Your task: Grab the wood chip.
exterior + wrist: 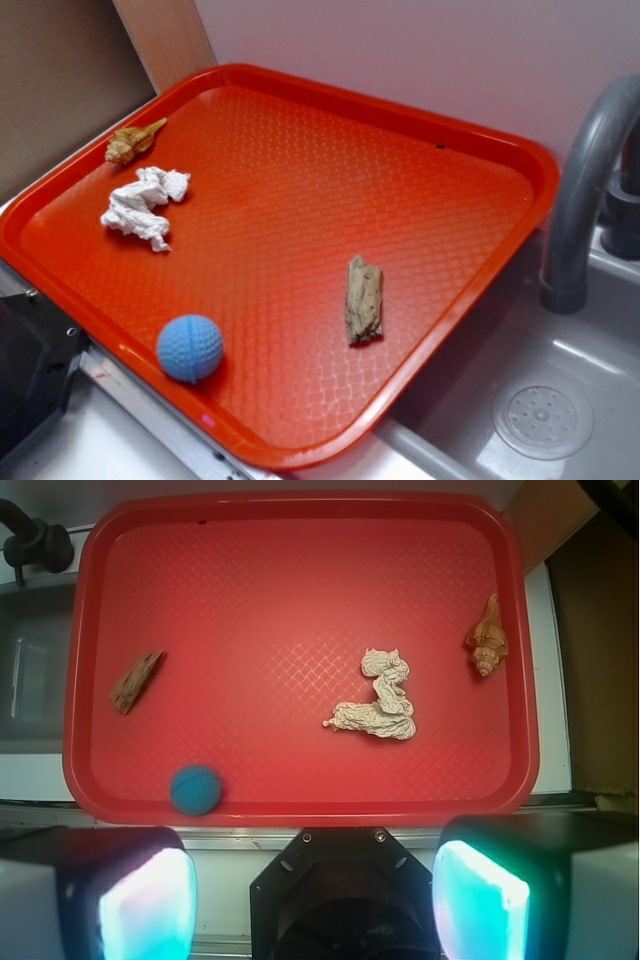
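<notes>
The wood chip (364,299) is a small rough grey-brown chunk lying flat on the red tray (300,150), toward its right front edge. In the wrist view the wood chip (137,681) lies at the tray's (300,580) left side. My gripper (312,880) is open and empty, high above and in front of the tray's near edge, far from the chip. Its glowing pads (148,905) stand wide apart. The gripper does not show in the exterior view.
A blue ball (190,347) (195,789) sits near the tray's front edge. A crumpled white paper wad (143,205) (381,702) and a tan spiral seashell (133,141) (487,637) lie across the tray. A grey faucet (585,190) and sink (545,415) stand beside the tray.
</notes>
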{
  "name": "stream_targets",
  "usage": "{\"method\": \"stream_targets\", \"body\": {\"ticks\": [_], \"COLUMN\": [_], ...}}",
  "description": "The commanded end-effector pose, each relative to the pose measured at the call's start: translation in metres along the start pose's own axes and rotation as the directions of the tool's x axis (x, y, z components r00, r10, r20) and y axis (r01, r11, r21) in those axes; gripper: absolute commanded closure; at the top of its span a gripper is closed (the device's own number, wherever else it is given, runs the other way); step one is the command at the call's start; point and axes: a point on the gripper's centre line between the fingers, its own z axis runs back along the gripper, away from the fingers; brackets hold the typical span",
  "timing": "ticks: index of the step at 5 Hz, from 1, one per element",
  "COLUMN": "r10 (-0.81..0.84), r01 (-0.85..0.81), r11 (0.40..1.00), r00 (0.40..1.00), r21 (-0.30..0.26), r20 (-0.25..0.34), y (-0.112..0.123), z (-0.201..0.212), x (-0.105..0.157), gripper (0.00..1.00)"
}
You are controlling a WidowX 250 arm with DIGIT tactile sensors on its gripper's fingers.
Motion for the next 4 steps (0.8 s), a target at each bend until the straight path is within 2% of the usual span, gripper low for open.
{"method": "stream_targets", "body": {"ticks": [1, 2, 3, 4], "r10": [0.0, 0.126, 0.258, 0.325], "r01": [0.0, -0.127, -0.253, -0.315], "r11": [1.0, 0.992, 0.965, 0.945], "r00": [1.0, 0.991, 0.962, 0.937], "r21": [0.0, 0.001, -0.064, -0.093], "r20": [0.0, 0.04, 0.093, 0.128], "y": [0.0, -0.014, -0.034, -0.06], "z": [0.0, -0.012, -0.022, -0.042], "x": [0.0, 0.006, 0.017, 0.029], "gripper": [0.0, 0.0, 0.0, 0.0]}}
